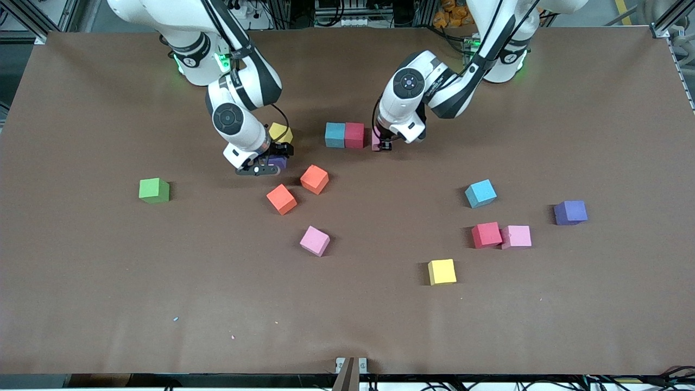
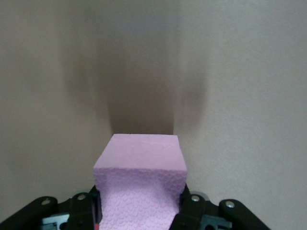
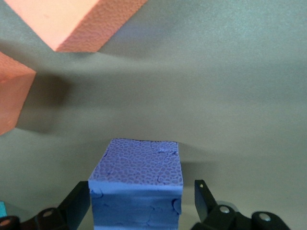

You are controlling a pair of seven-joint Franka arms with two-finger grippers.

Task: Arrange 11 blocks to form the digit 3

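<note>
I work over a wide brown table (image 1: 347, 315) with a matte top, evenly lit from above so shadows stay short and soft. Aluminium framing (image 1: 32, 16) stands at its corners by my bases, with dark cables (image 1: 347, 11) and equipment between them. A small metal bracket (image 1: 351, 365) sits on the camera-side edge

Fourteen cubes (image 1: 315, 240); three pink, one green, others paired.
</note>
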